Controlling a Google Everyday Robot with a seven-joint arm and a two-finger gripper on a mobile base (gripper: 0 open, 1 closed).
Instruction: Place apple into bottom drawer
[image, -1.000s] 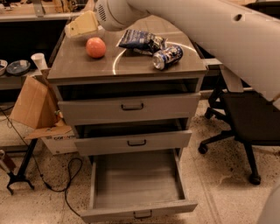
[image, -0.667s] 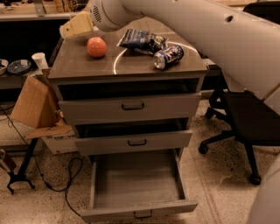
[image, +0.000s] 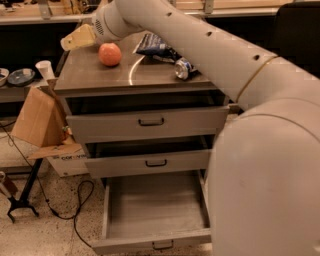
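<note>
Arm (image: 200, 45) outstretched over cabinet top (image: 150, 76), gripper (image: 75, 39) just beside the apple (image: 109, 54), not holding it, whether grip is open or closed indiscernible.

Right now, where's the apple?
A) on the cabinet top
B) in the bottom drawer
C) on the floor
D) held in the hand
A: the apple sits on the cabinet top, with the hand close beside it near the top's left edge; the open bottom drawer has no apple in it.

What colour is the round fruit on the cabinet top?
Orange-red: the round, smooth apple, clearest in the camera view. The pale gripper hovers close beside it.
</note>
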